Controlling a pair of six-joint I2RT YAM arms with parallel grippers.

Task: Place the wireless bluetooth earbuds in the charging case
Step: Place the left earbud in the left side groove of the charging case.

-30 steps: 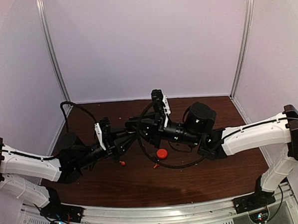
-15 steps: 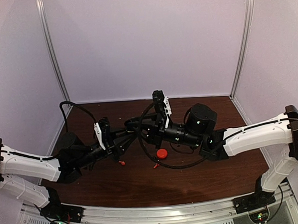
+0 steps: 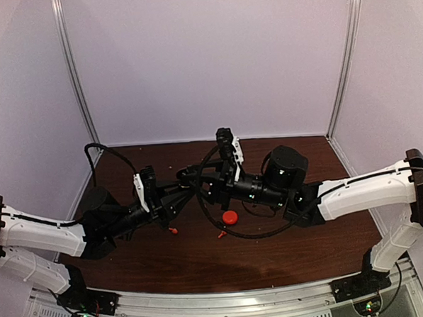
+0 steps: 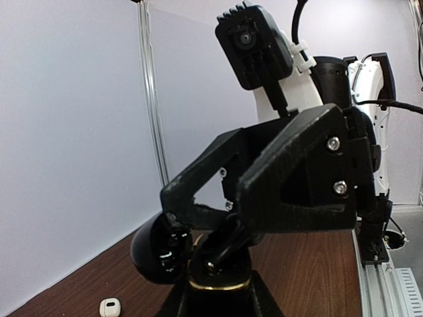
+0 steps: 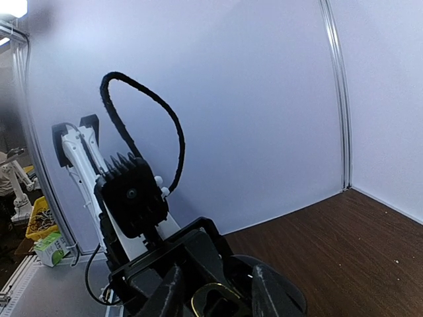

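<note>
My left gripper point(image 4: 218, 294) is shut on a black charging case point(image 4: 219, 276) with a gold rim, its lid point(image 4: 153, 249) hinged open to the left. A dark earbud point(image 4: 228, 246) rests in the case's well. My right gripper point(image 5: 221, 298) hangs just over the case point(image 5: 213, 305), its fingers point(image 5: 169, 290) apart on either side of the rim with nothing between them. In the top view both grippers meet above mid-table, left gripper point(image 3: 185, 192) and right gripper point(image 3: 199, 184). Two red earbuds, one point(image 3: 174, 230) and another point(image 3: 220, 235), lie on the wood.
A red case point(image 3: 230, 217) sits on the table just in front of the right arm. A white case point(image 4: 110, 307) lies on the wood below the left gripper. A black cable point(image 3: 251, 234) loops under the right wrist. White walls enclose three sides.
The right gripper's fingers have spread apart over the black case. Both arms have stayed almost still, the right wrist shifting only slightly.
</note>
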